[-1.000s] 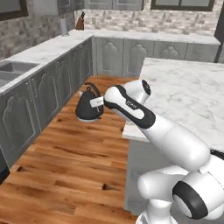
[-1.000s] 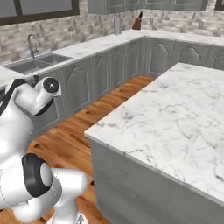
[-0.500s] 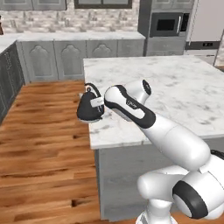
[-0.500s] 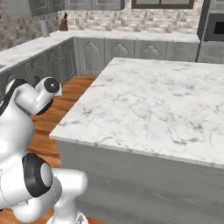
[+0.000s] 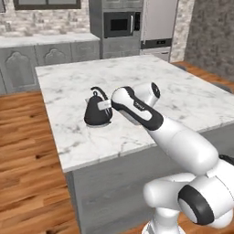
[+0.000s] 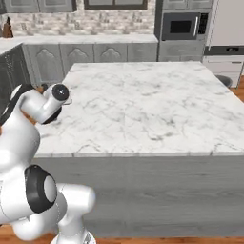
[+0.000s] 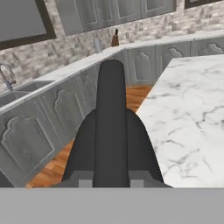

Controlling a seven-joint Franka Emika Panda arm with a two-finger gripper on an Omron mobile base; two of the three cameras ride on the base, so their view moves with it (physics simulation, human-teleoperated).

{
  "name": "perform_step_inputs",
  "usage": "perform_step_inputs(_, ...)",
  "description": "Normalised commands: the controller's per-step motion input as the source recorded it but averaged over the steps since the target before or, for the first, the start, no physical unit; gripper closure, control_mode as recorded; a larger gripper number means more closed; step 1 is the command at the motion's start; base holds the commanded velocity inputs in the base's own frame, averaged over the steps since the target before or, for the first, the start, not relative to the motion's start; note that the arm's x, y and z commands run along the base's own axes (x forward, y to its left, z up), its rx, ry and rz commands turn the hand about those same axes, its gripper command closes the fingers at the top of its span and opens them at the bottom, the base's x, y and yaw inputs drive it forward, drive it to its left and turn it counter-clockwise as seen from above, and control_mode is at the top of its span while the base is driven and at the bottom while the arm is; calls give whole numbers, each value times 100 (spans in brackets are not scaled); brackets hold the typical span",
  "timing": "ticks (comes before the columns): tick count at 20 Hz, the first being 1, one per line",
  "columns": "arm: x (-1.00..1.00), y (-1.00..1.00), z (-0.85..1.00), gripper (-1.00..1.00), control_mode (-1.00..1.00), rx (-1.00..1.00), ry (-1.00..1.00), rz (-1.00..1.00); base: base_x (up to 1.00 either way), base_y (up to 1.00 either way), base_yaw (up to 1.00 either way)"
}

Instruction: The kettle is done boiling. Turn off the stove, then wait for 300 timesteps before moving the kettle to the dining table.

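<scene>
1. My jaws [image 5: 106,106] are closed tight on the kettle [image 5: 97,111], gripping it by its thin arched black handle.
2. The kettle is dark, squat and cone-shaped. It sits upright near the left front part of the dining table [image 5: 183,98]. I cannot tell from the left base view whether its base touches the marble or hangs just above it.
3. What the kettle holds is hidden from me.
4. In my hand view the kettle's handle rises as a dark band up the middle, with its sloping body [image 7: 140,148] spreading below it.
5. The table is white marble with grey veining, a thick slab edge and a grey base [image 6: 157,190].
6. Around it lies a wooden floor [image 5: 27,173].
7. Grey cabinets [image 6: 62,62] run along the brick back wall, with a built-in microwave [image 6: 183,26] to the right.
</scene>
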Motion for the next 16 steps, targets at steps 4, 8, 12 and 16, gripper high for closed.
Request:
perform_step_inputs(4,0,0,0,100,100,0,0,0,0,-57,-26)
perform_step_inputs(8,0,0,0,100,100,0,0,0,0,-56,-24)
perform_step_inputs(12,0,0,0,100,100,0,0,0,0,-63,-20)
perform_step_inputs(16,0,0,0,100,100,0,0,0,0,-68,-16)
